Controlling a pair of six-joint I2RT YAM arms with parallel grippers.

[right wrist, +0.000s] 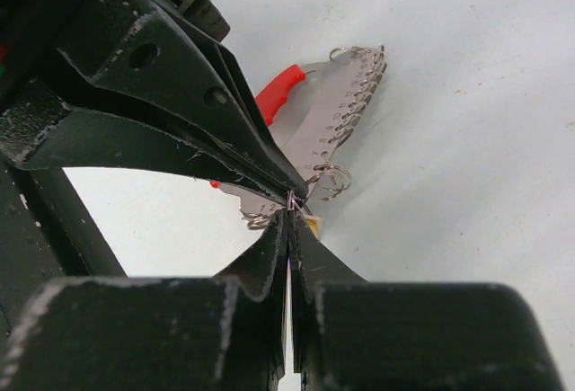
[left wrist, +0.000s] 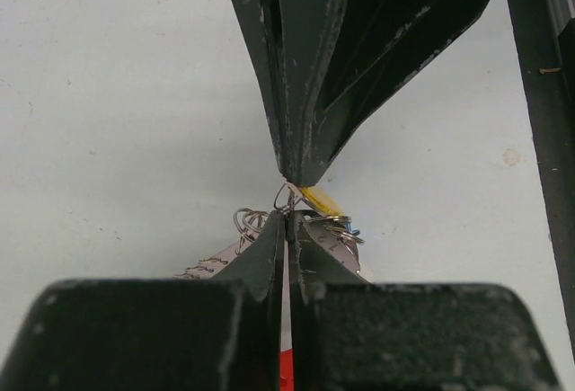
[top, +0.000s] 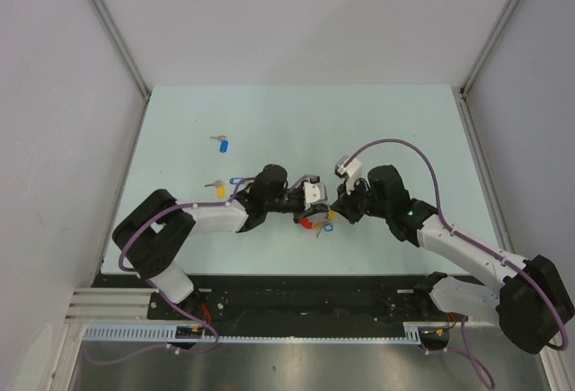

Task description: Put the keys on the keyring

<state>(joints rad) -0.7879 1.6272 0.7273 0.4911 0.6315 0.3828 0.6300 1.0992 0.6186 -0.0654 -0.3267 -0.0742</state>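
Arms bent inward, left tool (left wrist: pixel 287 222), right tool (right wrist: pixel 289 222) shut, tip-to-tip

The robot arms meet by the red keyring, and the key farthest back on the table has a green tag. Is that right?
No. The key farthest back has a blue tag, not green; the top view shows it. The rest is right.

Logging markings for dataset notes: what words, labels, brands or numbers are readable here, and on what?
None can be read.
The keyring shows no lettering on its metal plate or red arc.
The blue key tag and yellow key tag are too small to tell.
The white block on the right arm looks blank at this size.
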